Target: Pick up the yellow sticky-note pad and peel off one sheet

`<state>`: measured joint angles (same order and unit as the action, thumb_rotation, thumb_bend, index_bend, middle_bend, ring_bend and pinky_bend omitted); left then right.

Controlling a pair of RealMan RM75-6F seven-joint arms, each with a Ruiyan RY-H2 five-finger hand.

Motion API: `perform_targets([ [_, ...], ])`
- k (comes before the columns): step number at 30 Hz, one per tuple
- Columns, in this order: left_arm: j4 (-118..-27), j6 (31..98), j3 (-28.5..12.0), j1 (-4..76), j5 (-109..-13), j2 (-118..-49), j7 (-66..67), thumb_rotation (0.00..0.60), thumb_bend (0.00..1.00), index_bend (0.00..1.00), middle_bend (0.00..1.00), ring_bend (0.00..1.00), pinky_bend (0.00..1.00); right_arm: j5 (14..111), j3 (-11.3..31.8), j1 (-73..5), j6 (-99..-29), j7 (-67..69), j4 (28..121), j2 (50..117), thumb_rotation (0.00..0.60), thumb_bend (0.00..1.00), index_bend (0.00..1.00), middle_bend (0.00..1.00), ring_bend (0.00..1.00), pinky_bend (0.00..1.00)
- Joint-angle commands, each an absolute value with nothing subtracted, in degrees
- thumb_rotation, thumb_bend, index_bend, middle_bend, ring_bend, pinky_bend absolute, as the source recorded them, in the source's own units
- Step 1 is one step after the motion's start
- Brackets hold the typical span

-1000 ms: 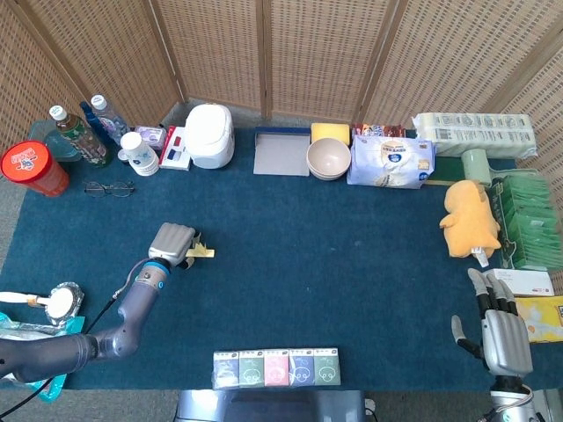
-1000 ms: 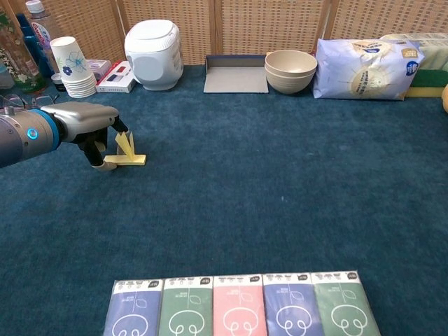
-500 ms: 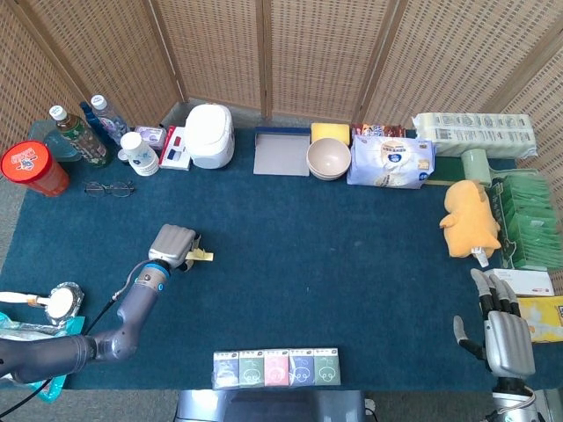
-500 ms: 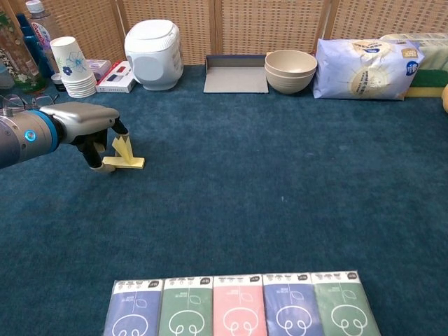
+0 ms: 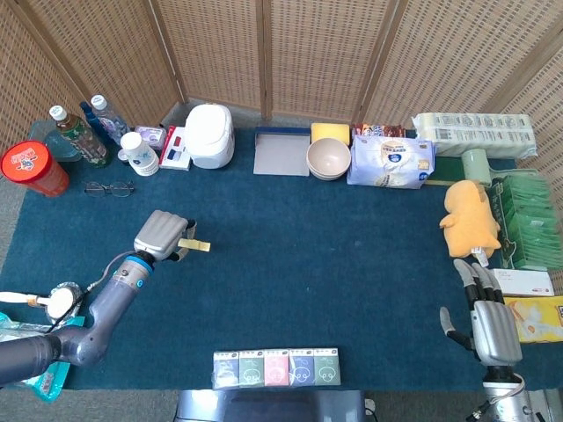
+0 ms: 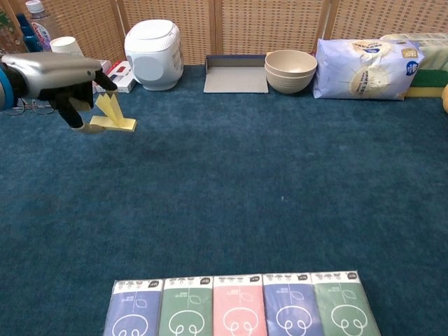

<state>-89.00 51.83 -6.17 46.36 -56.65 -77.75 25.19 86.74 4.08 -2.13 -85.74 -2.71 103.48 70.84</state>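
Note:
My left hand (image 5: 161,236) (image 6: 61,79) grips the yellow sticky-note pad (image 6: 114,123) (image 5: 195,245) and holds it above the blue cloth at the left. The pad lies flat, sticking out to the right of the hand, and a loose top sheet (image 6: 107,107) curls upward from it against the fingers. My right hand (image 5: 486,318) hovers open at the near right edge of the table, fingers spread and pointing away, holding nothing. The chest view does not show it.
A row of coloured tissue packs (image 6: 238,304) lies at the near edge. At the back stand a white rice cooker (image 5: 210,135), a grey tray (image 5: 281,152), stacked bowls (image 5: 328,158), a wipes bag (image 5: 391,162), bottles (image 5: 77,134) and paper cups (image 6: 68,46). A yellow plush toy (image 5: 471,217) lies at the right.
My left hand has lifted the pad off the cloth and drawn it straight up. My right hand has shifted a little forward and left.

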Motion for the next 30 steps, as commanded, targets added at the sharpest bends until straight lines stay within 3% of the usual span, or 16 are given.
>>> perform_targets([
  [1, -93.6, 49.4, -6.4, 46.0, -62.3, -71.6, 20.1, 0.6, 0.35, 0.65, 1.0, 1.0, 0.96, 87.3, 4.8, -3.6, -84.4, -1.3, 103.8, 70.8, 0.6, 0.46, 0.04, 0.15, 0.01, 0.09],
  [13, -96.7, 39.8, -6.5, 50.0, -74.5, -63.7, 9.5, 0.6, 0.35, 0.65, 1.0, 1.0, 0.96, 89.1, 6.9, -10.4, -77.2, 12.4, 102.2, 72.9, 0.6, 0.46, 0.03, 0.17, 0.03, 0.11],
  [23, -97.2, 35.4, -8.1, 54.9, -79.6, -63.5, 5.5, 0.6, 0.35, 0.65, 1.0, 1.0, 0.95, 91.9, 7.4, -17.1, -71.2, 31.5, 100.1, 76.4, 0.6, 0.46, 0.03, 0.21, 0.07, 0.18],
  [30, -98.5, 33.6, -9.0, 57.4, -79.4, -64.1, 5.1, 0.6, 0.35, 0.65, 1.0, 1.0, 0.96, 91.1, 8.6, -20.3, -69.5, 34.3, 97.7, 79.6, 0.6, 0.46, 0.03, 0.26, 0.11, 0.24],
])
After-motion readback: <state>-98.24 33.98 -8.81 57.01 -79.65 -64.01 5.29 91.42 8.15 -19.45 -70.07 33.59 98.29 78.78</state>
